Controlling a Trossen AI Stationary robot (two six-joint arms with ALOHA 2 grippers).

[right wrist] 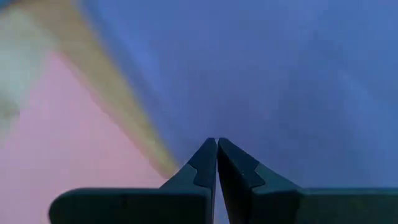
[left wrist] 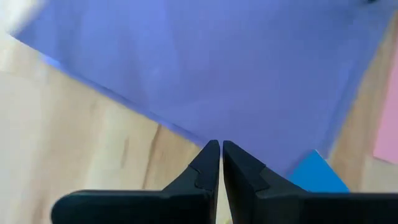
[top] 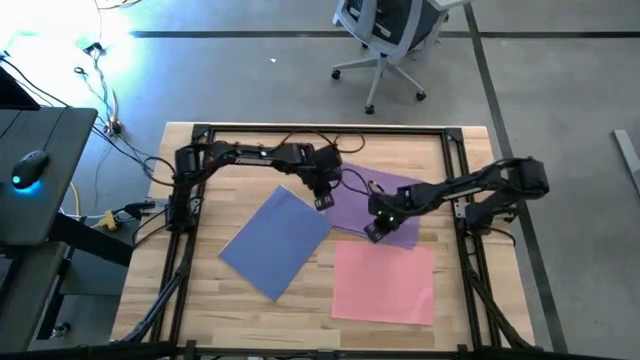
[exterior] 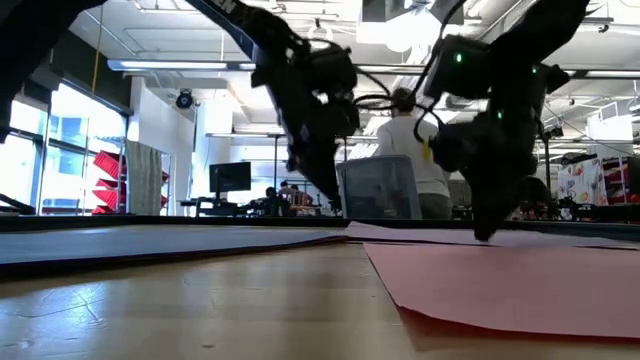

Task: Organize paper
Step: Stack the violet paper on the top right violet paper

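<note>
Three sheets of paper lie flat on the wooden table: a periwinkle blue sheet (top: 275, 240) at the middle left, a purple sheet (top: 392, 205) to its right, and a pink sheet (top: 383, 283) nearer the front. My left gripper (top: 322, 200) is shut and hangs above the purple sheet's left edge (left wrist: 186, 134), clear of it. The blue sheet's right corner (left wrist: 317, 173) meets that edge. My right gripper (top: 372, 232) is shut and points steeply down at the purple sheet's near edge (right wrist: 186, 124), close to the pink sheet (right wrist: 74, 155). My right gripper's shut fingertips (exterior: 487, 235) come down from above to the purple sheet near its front edge, beside the pink sheet. I cannot tell whether they touch the paper. The sheet lies flat on the table.
A black frame (top: 320, 132) runs around the table's edges, with cables along the far side. Bare wood shows at the front left (top: 200, 310). Beyond the table stand an office chair (top: 385, 30) and a side desk with a mouse (top: 30, 165); a person (exterior: 410, 150) stands in the room.
</note>
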